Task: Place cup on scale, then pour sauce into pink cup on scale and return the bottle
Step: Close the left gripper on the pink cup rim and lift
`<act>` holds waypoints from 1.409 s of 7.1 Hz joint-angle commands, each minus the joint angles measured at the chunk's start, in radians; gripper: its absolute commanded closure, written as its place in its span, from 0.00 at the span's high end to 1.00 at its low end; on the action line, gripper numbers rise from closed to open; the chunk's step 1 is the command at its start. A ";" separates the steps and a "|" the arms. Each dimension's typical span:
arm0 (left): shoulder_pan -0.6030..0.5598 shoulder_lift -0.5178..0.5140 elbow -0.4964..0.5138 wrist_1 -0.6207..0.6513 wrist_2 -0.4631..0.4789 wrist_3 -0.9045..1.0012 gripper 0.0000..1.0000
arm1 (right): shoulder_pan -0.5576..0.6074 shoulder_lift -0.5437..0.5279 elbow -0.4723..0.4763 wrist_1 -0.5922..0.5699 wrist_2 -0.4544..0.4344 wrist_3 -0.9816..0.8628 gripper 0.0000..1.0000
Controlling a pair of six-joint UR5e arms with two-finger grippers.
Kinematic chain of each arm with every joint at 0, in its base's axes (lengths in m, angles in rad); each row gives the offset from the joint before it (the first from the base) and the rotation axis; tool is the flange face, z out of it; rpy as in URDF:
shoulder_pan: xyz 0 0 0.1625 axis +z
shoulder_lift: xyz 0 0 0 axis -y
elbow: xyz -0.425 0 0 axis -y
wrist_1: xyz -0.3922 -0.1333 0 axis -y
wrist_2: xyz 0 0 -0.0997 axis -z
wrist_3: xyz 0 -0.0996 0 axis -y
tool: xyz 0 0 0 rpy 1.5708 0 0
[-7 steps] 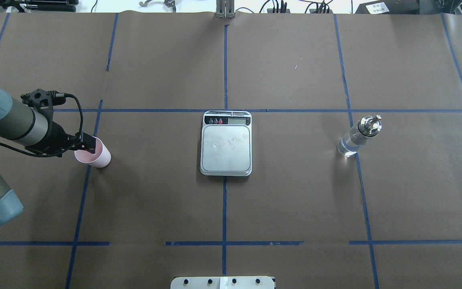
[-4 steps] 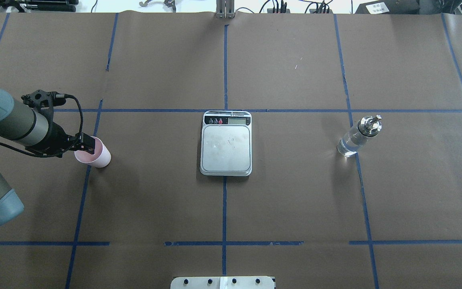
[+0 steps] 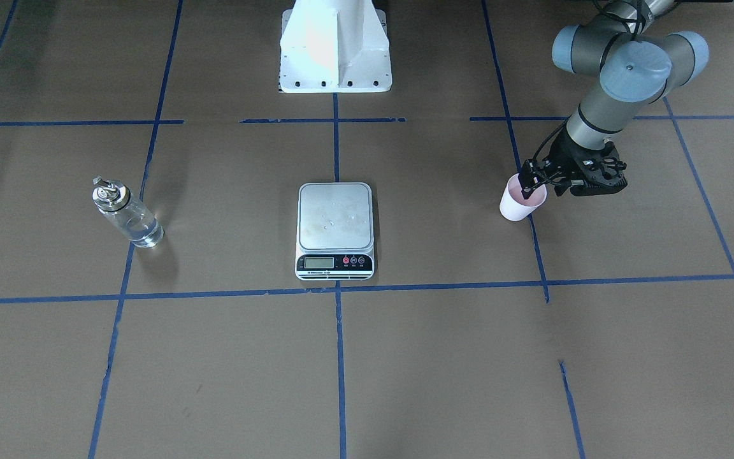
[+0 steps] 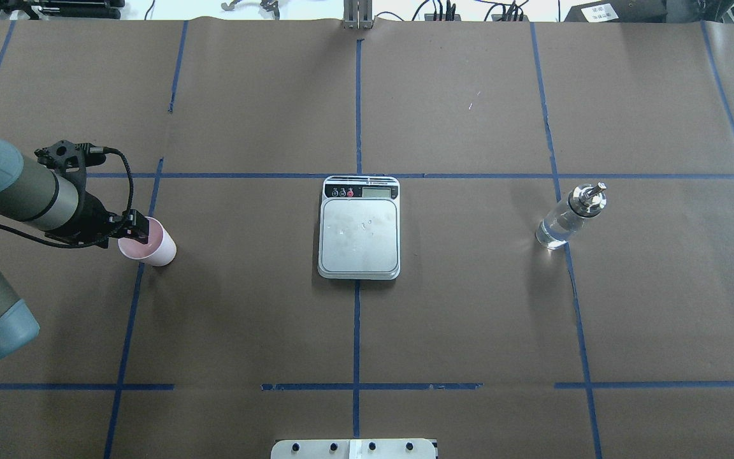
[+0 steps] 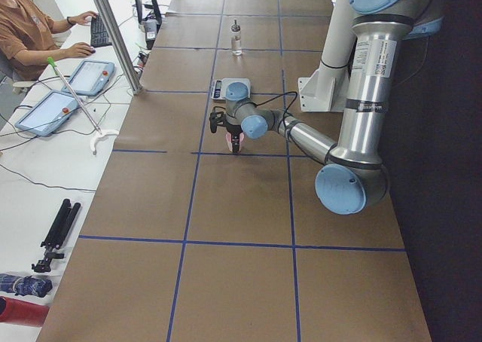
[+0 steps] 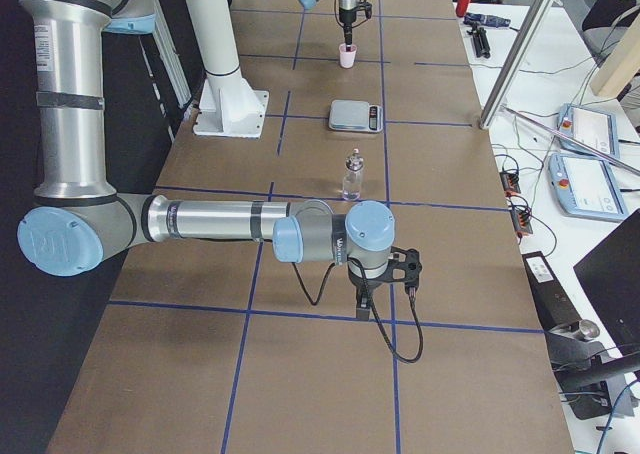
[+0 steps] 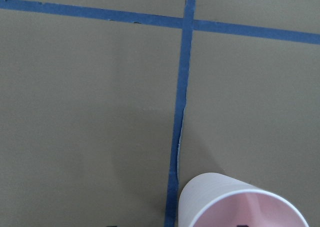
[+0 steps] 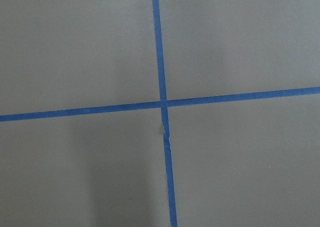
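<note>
Brown-papered table [image 4: 469, 319], blue tape grid. My left arm [image 4: 16, 191] reaches in low on its own side. Scale [image 4: 359, 236] at centre. Bottle [image 4: 564, 220] upright, well off on the right side. Cup [image 4: 157, 245] upright on the table, well apart from the scale on the left. Left hand [image 4: 137, 231] straddles the cup's rim; I can't tell if it's pinching. Right hand [image 6: 362, 302] hangs over the table, empty, whether open or closed unreadable.
</note>
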 commanded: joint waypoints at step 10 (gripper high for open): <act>0.025 -0.004 0.003 0.005 0.018 0.000 0.30 | 0.002 0.000 0.006 -0.001 0.004 0.001 1.00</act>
